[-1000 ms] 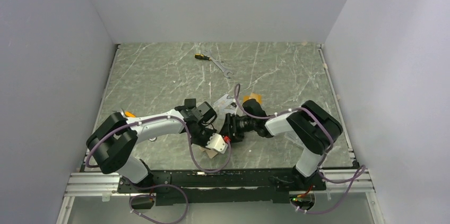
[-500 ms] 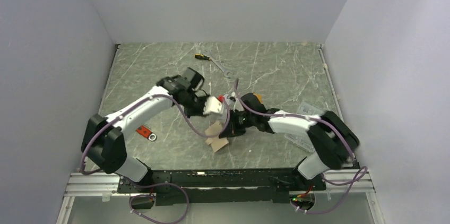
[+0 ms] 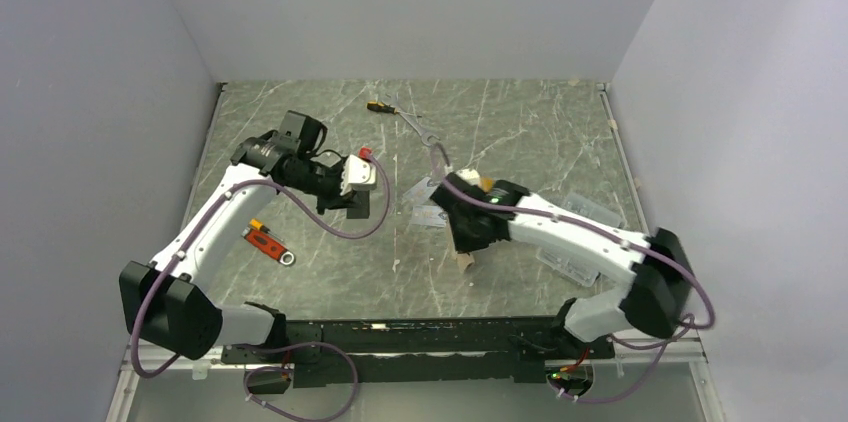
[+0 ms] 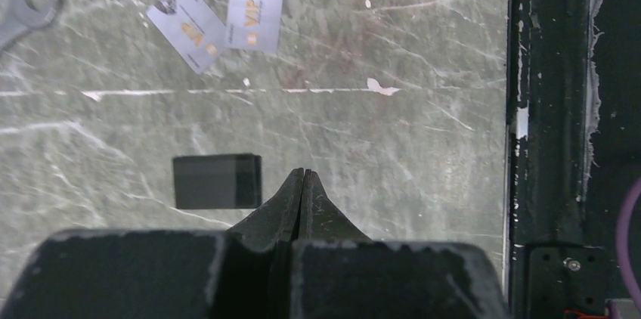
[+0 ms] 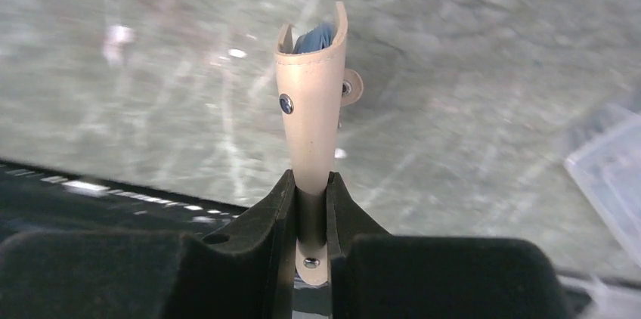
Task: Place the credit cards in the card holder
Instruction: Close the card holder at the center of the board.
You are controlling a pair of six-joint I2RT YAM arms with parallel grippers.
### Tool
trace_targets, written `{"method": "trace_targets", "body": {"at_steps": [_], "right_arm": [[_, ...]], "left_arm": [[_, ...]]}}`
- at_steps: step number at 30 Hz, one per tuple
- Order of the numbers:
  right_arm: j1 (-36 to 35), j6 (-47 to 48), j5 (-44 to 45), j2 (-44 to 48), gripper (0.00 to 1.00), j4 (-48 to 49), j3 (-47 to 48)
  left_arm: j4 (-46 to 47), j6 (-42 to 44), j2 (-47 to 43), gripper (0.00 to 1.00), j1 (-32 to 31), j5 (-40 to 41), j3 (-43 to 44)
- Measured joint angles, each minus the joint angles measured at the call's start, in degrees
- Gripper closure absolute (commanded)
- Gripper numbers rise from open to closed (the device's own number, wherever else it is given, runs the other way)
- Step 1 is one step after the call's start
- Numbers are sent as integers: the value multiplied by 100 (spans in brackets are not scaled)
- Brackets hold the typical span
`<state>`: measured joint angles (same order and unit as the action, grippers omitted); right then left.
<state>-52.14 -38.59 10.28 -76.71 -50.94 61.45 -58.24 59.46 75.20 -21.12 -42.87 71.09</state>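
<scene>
Right claw [image 5: 310,187] clamped on holder [image 5: 311,107], open end pointing away (blue lining shows). Left claw [image 4: 302,183] pressed together, empty, over table [image 4: 393,145] beside black card [image 4: 217,181]; two silver cards [image 4: 255,7] lie farther off. Next: steady holder, spread left claw, pinch card by edge.

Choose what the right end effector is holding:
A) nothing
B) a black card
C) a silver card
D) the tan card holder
D: in the right wrist view the tan card holder stands upright, pinched between the closed jaws of the right end effector.
</scene>
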Motion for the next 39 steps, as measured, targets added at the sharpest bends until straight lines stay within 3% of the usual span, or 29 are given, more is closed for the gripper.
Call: {"method": "trace_targets", "body": {"at_steps": [7, 10, 12, 15, 17, 21, 23, 28, 33, 36, 39], "right_arm": [[-929, -398, 1440, -1926, 100, -1488, 1093], [-1270, -503, 1816, -2645, 90, -1762, 1620], [-1497, -544, 1974, -3091, 77, -1818, 1945], [-1773, -540, 2000, -3569, 43, -1792, 2223], [-1895, -496, 1871, -3703, 27, -1714, 2236], [-1937, -293, 1473, -3748, 16, -1427, 2236], [-1912, -227, 1314, -3735, 2, -1248, 2234], [-1626, -57, 710, -3178, 0, -588, 1952], [-695, 22, 120, -1545, 0, 179, 1172], [-92, 98, 4, -719, 1, 518, 645], [114, 181, -96, -507, 19, 723, 321]], "left_arm": [[-140, 146, -44, 100, 448, -197, -354], [-166, 238, -90, 100, 625, -264, -365], [-197, 299, -107, 100, 776, -302, -369], [-286, 439, -109, 100, 1027, -345, -372], [-348, 529, -109, 100, 1176, -348, -372], [-461, 699, -109, 100, 1403, -345, -372], [-522, 758, -107, 100, 1471, -341, -369], [-634, 892, -59, 100, 1506, -350, -354], [-752, 1029, 146, 99, 1392, -439, -319], [-595, 988, 201, 97, 881, -431, -407], [-278, 835, 223, 98, 59, -382, -664]]}}
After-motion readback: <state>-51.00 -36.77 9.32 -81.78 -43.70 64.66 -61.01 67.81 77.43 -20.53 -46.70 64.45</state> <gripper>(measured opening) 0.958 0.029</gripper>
